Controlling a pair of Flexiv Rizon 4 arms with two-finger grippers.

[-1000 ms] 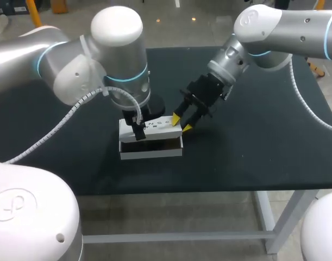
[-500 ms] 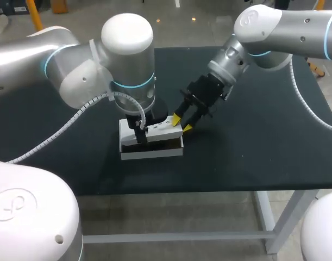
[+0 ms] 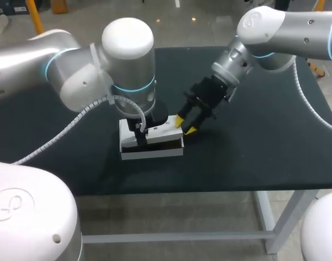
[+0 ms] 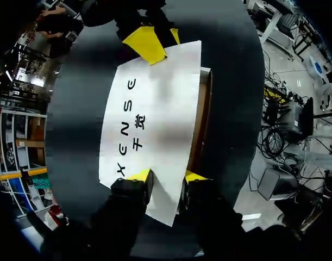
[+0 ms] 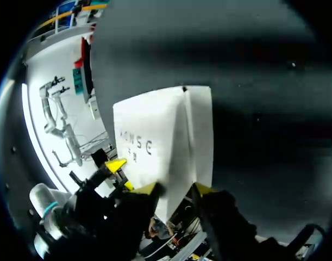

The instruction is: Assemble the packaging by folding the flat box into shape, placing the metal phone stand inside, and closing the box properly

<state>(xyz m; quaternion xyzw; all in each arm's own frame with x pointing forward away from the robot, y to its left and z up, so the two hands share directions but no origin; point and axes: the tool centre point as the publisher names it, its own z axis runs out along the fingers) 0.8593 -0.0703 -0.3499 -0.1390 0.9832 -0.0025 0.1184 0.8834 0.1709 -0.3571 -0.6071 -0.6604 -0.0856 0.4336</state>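
The white box (image 3: 152,153) stands at the table's middle with its lettered lid (image 3: 167,127) slanting half-raised over a dark opening. My left gripper (image 3: 139,132) is at the lid's left end. In the left wrist view, the left gripper (image 4: 166,176) is part open around the lid's end, with a brown inner wall (image 4: 201,125) showing beside it. My right gripper (image 3: 186,124) is at the lid's right end. The right gripper (image 5: 174,189) stands open around the end of the lid (image 5: 160,136). No phone stand is visible.
The dark table (image 3: 252,141) carries only the box. Its front edge lies a short way in front of the box. My left arm's big white elbow (image 3: 127,38) hangs over the table behind the box.
My left arm shifted right but its gripper stayed at the same end of the lid, which slants about as before. The right gripper drew back slightly from the lid's end and spread its fingers.
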